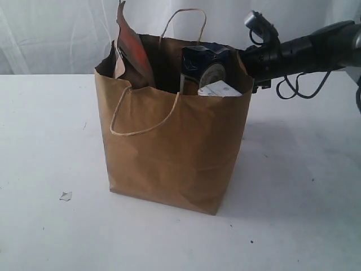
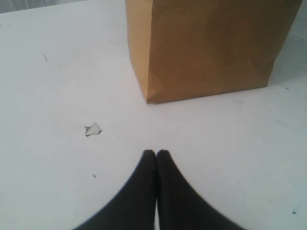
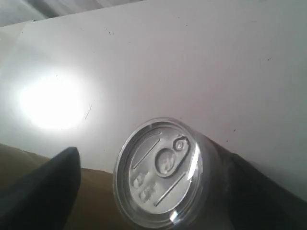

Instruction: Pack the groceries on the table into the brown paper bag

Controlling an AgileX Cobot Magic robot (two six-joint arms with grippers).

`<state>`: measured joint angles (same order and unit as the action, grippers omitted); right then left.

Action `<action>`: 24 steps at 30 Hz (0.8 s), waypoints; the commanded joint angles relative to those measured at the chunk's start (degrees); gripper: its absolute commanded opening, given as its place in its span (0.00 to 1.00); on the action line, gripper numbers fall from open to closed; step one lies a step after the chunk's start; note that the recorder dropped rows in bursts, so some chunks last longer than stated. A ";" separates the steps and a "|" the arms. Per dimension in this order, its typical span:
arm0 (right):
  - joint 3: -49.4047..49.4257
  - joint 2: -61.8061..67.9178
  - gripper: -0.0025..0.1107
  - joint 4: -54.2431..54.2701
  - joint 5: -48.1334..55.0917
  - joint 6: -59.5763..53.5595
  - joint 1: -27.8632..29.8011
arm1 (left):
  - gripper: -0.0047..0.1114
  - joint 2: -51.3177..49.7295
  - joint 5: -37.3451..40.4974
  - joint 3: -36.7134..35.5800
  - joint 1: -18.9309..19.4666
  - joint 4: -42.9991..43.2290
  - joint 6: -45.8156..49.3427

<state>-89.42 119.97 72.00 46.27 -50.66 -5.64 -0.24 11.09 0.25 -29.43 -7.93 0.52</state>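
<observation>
Right gripper [image 3: 151,155] stood wide around the can [image 3: 160,170], a gap on 1 side, at the bag [image 1: 169,152] mouth, apparently to let it settle inside; left gripper [image 2: 156,154], fingers together, sat raised beside the bag

From the exterior view we look down and across the surface [image 1: 45,141] from a raised spot. The brown paper bag [image 1: 169,147] stands whole in the middle at a middling distance, one corner turned toward us. The left wrist camera sits raised over the surface and faces along it, past the left pincer [image 2: 156,152], toward the bag's base close ahead. These two views share that lower corner and the paper scrap [image 1: 66,196] near it. The right wrist camera hangs at the bag's mouth, very close to the lid of the pull-tab silver can [image 3: 158,172], and faces the surface beyond. It shares the bag's rim with the exterior view.
</observation>
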 commanded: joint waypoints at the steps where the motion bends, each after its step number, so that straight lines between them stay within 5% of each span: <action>1: -0.20 0.06 0.68 -1.17 0.03 -3.27 -0.72 | 0.04 0.24 0.00 -0.25 0.18 -0.31 -0.52; 24: -0.44 0.14 0.68 -16.06 -8.50 1.68 -2.65 | 0.04 0.24 0.00 -0.25 0.18 -0.31 -0.52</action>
<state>-89.47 120.08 57.58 37.96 -50.43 -8.24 -0.24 11.09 0.25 -29.43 -7.93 0.52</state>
